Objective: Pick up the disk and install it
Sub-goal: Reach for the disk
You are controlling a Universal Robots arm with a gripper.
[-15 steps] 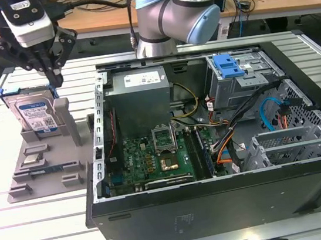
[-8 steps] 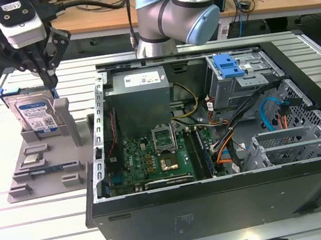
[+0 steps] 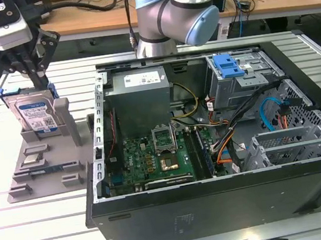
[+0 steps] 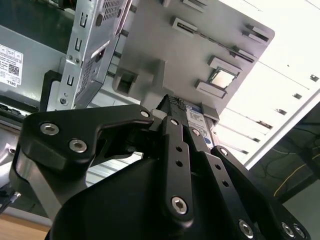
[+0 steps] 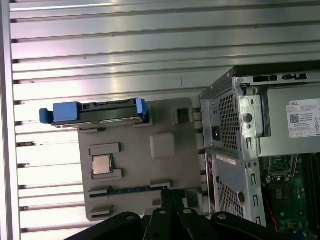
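Note:
The disk (image 3: 34,116) is a silver hard drive with a blue-and-white label and blue side rails. It stands upright in a slot at the far end of a grey holder (image 3: 42,166), on the exterior view's left. In the first wrist view the disk (image 5: 95,111) is seen edge-on from above, with nothing gripping it. My gripper (image 3: 41,82) hangs just above the disk's top edge, tilted, its black fingers drawn together and holding nothing. In the second wrist view the gripper (image 4: 169,106) points at the disk (image 4: 196,119).
An open computer case (image 3: 219,207) lies beside the holder, on the exterior view's right. Inside are a grey power supply box (image 3: 139,93), a motherboard (image 3: 153,156), cables and a drive cage with a blue bracket (image 3: 227,64). The holder also carries a chip (image 5: 101,164). Everything rests on a ribbed metal table (image 3: 39,230).

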